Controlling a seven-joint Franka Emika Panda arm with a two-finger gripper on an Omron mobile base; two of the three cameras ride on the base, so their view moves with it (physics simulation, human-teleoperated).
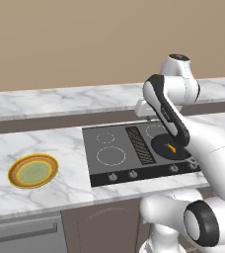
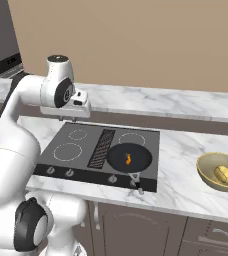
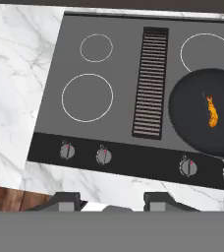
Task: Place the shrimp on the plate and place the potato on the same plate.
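One shrimp (image 3: 211, 110) in black pan (image 3: 182, 108) on right front burner of cooktop (image 3: 119, 83); long axis runs front to back of cooktop in hand view, thin end toward back wall, slight hook. One potato (image 2: 224, 173) in tan bowl (image 2: 204, 172) on counter (image 2: 186, 145) right of cooktop, well apart from pan. One plate (image 1: 33, 171) on counter left of cooktop, bare. Tool (image 3: 111, 201) high above cooktop's front edge, fingers apart, nothing between. Four burner rings, four knobs, one centre grille.
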